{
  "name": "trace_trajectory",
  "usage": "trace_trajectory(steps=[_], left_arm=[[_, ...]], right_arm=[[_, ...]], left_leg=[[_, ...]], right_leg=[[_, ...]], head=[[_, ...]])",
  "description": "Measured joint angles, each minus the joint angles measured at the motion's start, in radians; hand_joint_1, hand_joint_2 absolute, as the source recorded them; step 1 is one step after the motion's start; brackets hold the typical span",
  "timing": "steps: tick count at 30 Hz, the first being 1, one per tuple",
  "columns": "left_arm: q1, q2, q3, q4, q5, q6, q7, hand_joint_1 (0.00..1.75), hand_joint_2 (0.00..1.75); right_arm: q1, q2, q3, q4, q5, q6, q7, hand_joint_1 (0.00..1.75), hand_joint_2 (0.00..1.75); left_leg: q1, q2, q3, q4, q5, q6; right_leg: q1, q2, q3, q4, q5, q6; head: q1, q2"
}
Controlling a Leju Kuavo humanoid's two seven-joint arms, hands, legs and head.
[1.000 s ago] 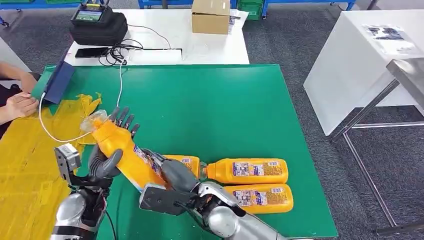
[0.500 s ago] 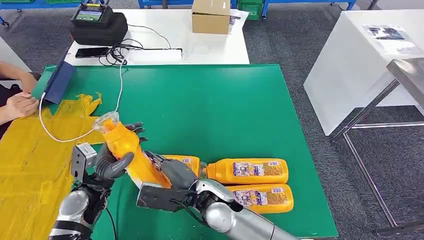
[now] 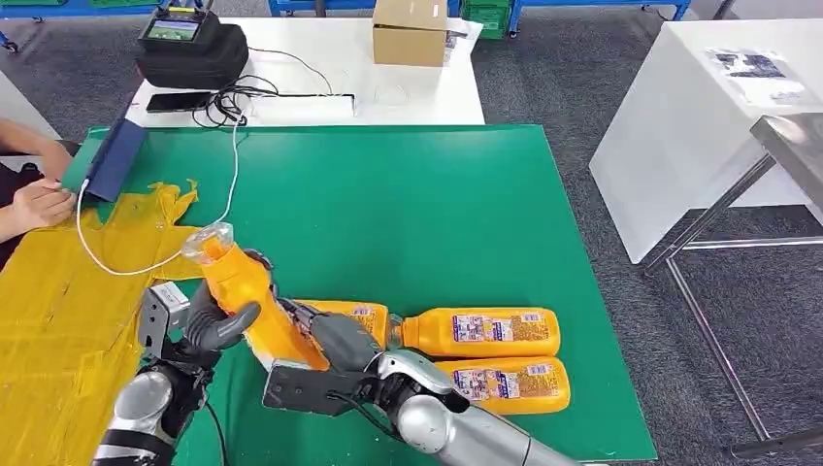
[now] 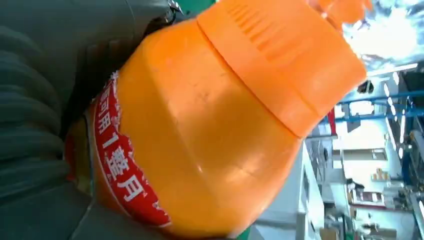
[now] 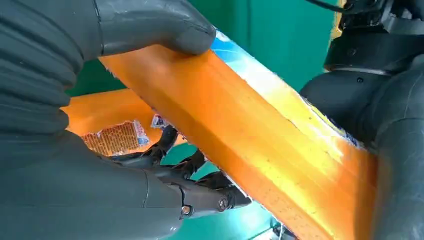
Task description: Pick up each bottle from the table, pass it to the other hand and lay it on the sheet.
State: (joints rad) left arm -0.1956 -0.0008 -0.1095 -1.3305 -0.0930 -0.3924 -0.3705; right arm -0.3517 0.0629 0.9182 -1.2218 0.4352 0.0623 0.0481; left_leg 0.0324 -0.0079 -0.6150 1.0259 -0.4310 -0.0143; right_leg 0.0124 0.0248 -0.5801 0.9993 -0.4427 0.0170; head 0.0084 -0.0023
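1. Mid-handoff, by the look of it: the held bottle (image 3: 254, 309) sits lower left of the head frame, tilted with its cap toward the upper left, over the green mat (image 3: 408, 214), just right of the yellow sheet (image 3: 58, 320).
2. The left hand (image 3: 215, 320) wraps the bottle's upper part — thumb across the front, fingers curled round the far side. The right hand (image 3: 335, 342) grips the lower end; in the right wrist view its thumb (image 5: 150, 25) presses on the bottle's side with dark fingers under it.
3. Both hands holding makes sense for a pass (neither has let go, I'd say).
4. Three more bottles lie on the mat: one (image 3: 359, 316) half hidden behind the right hand, two (image 3: 480, 332) stacked side by side at lower centre.
5. Hard to see — the bottle's base, covered by the right hand, and most left fingers.
6. A person's hand (image 3: 39, 204) rests at the left edge, cut off.
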Motion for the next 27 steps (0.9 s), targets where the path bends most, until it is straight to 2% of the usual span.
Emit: trace_trajectory(steps=[2,4,5,6,8,15,20,24,27], left_arm=[[-0.001,0.000,0.005,-0.032,-0.038,0.059,0.015,1.75,1.75],[-0.008,-0.001,0.014,-0.077,-0.177,0.203,0.027,1.75,1.75],[-0.016,-0.002,0.018,-0.097,-0.269,0.282,0.030,1.75,1.75],[-0.043,0.003,0.026,-0.132,-0.499,0.457,0.050,1.75,1.75],[-0.071,0.019,0.028,-0.160,-0.710,0.573,0.073,1.75,1.75],[-0.113,0.085,0.019,-0.134,-1.113,0.810,0.160,1.75,1.75],[-0.128,0.148,0.009,-0.033,-1.266,0.921,0.198,1.75,1.75],[-0.178,0.196,-0.022,0.093,-1.377,0.883,0.229,1.75,1.75],[-0.232,0.221,-0.054,0.238,-1.442,0.871,0.238,1.75,1.75]], right_arm=[[0.004,0.003,-0.002,-0.007,0.014,-0.029,-0.001,0.00,1.75],[0.012,0.009,-0.013,-0.025,0.032,-0.060,0.004,0.00,1.75],[0.018,0.011,-0.017,-0.034,0.036,-0.067,0.007,0.00,1.75],[0.034,0.011,-0.020,-0.070,0.042,-0.076,0.009,0.00,1.75],[0.061,0.011,-0.026,-0.099,0.042,-0.079,0.011,0.00,1.75],[0.115,-0.018,-0.050,-0.171,0.045,-0.079,0.010,0.00,1.75],[0.119,-0.037,-0.053,-0.183,0.045,-0.079,0.009,0.00,1.75],[0.111,-0.040,-0.053,-0.184,0.057,-0.076,0.033,0.00,1.75],[0.085,-0.043,-0.053,-0.176,0.125,-0.079,0.061,0.00,1.75]], left_leg=[[0.000,0.000,0.000,0.000,0.000,0.000],[0.000,0.000,0.000,0.000,0.000,0.000],[0.000,0.000,0.000,0.000,0.000,0.000],[0.000,0.001,0.000,0.000,0.000,0.000],[0.000,-0.001,0.000,0.000,0.000,0.000],[0.000,0.000,0.000,0.000,0.000,0.000],[0.000,0.000,0.000,0.000,0.000,0.000],[0.000,-0.001,0.000,0.000,0.000,0.000],[0.000,0.000,0.000,0.000,0.001,-0.001]], right_leg=[[0.000,0.000,0.000,0.000,0.000,0.000],[0.000,0.000,-0.001,0.000,0.000,0.000],[0.000,0.000,-0.001,0.000,0.000,0.000],[0.000,0.000,-0.001,0.000,0.000,0.000],[0.000,-0.001,-0.001,0.000,0.000,0.000],[0.000,-0.001,-0.001,0.000,0.000,0.000],[0.000,-0.001,-0.001,0.000,0.000,0.000],[0.000,-0.001,-0.001,0.000,0.000,0.000],[0.000,-0.001,-0.001,0.000,0.000,0.000]], head=[[0.000,0.000],[0.000,0.000],[0.000,0.000],[0.000,0.000],[0.000,0.000],[0.000,0.000],[0.000,0.000],[0.000,0.000],[0.000,0.000]])
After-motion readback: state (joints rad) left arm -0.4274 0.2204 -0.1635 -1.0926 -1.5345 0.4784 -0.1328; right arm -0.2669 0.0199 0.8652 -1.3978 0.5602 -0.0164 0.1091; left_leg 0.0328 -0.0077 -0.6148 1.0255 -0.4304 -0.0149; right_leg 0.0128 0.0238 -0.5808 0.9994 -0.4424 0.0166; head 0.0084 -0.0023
